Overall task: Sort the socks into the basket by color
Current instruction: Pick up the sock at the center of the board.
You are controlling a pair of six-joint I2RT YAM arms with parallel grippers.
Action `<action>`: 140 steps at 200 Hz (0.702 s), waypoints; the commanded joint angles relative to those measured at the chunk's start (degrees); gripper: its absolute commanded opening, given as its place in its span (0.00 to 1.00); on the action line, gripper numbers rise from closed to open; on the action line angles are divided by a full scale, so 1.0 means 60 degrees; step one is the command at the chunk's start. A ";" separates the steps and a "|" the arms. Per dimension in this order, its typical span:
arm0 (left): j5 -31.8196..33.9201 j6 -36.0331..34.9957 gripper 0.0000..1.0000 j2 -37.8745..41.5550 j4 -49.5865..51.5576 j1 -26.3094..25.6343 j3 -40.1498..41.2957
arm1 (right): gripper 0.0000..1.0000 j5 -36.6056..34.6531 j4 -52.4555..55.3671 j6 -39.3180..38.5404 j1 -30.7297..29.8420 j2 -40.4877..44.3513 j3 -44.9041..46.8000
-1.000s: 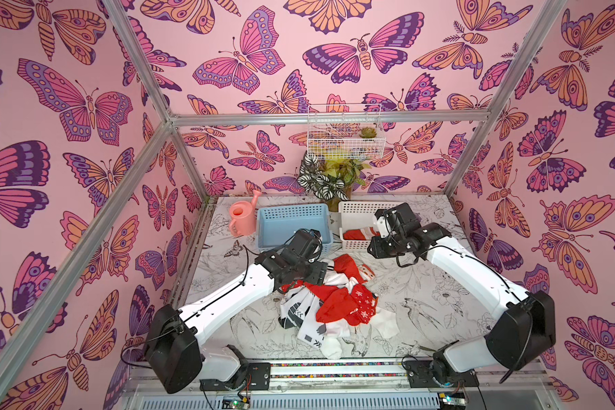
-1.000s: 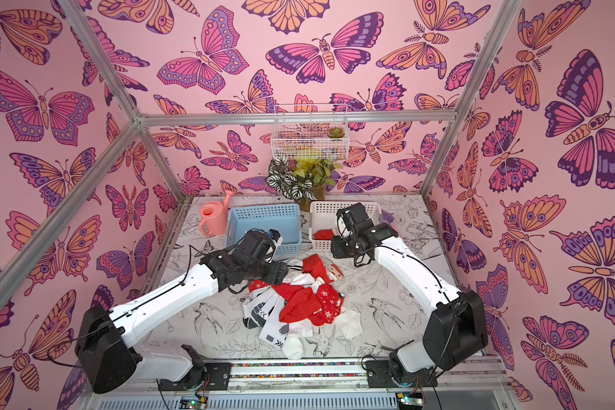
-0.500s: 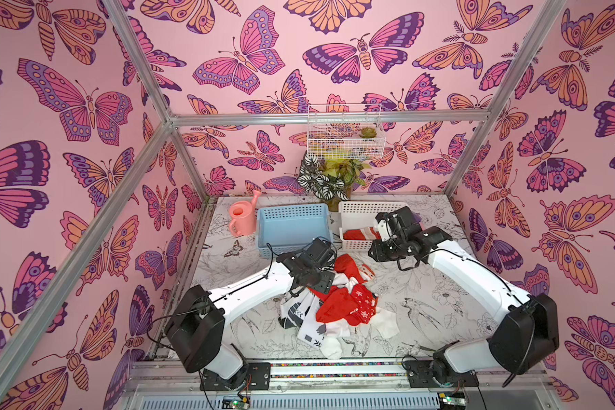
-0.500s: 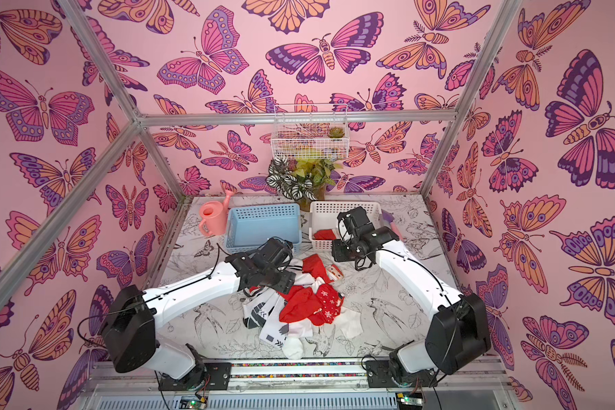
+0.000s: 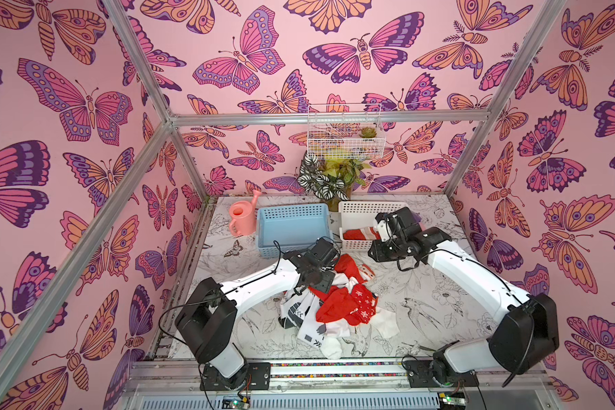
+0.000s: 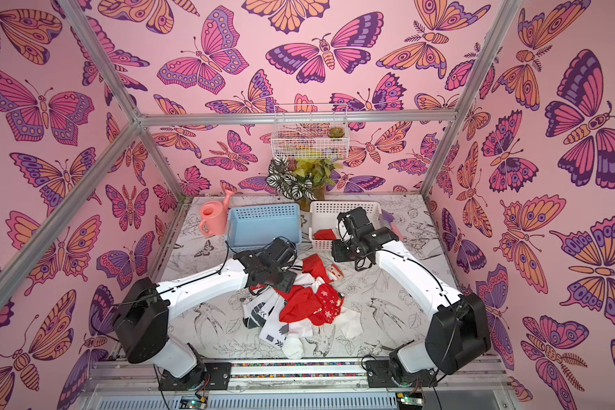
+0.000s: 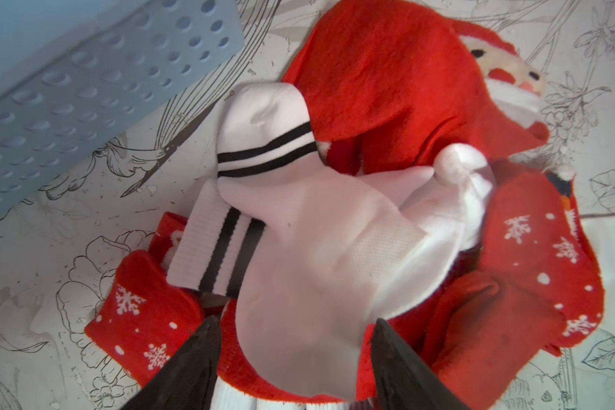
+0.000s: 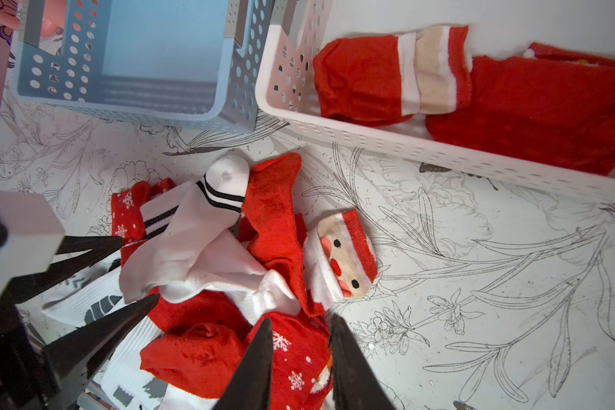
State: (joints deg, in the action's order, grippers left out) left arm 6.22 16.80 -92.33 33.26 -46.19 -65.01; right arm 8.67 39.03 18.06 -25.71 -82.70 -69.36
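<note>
The left gripper (image 7: 295,321) has its fingers spread either side of a white black-striped sock (image 7: 299,248), not yet pinching it. The sock tops the mixed sock pile (image 5: 338,305), just below centre in both top views. The right gripper (image 8: 300,317), fingers narrowly apart and empty, hovers beside the white basket (image 5: 359,209), which holds red socks (image 8: 363,78). Judged step: grasping a white sock. Next: close, lift it clear of its red neighbours, and carry it to the blue basket (image 5: 292,213).

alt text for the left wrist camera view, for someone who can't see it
The left gripper, jaws open, straddles a white sock with black stripes lying on a heap of red socks, some snowflaked, one with a Santa face. A corner of the blue basket sits nearby on the flower-printed table.
</note>
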 commanded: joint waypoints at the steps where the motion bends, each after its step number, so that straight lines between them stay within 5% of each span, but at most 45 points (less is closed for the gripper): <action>1: 0.0308 -0.0162 0.64 -0.0240 0.0283 -0.0050 -0.0252 | 0.30 0.0050 -0.0009 0.0107 -0.0036 0.0130 -0.0012; 140: 0.0995 -0.0207 0.16 -0.0113 0.0278 -0.0050 -0.0454 | 0.30 0.0236 -0.0098 0.0122 -0.0035 -0.0016 -0.0026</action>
State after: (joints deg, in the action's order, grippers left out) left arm 9.98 15.59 -94.11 33.47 -46.19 -66.85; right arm 9.37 38.50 18.20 -25.69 -82.70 -69.36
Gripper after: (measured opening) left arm 0.175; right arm 0.300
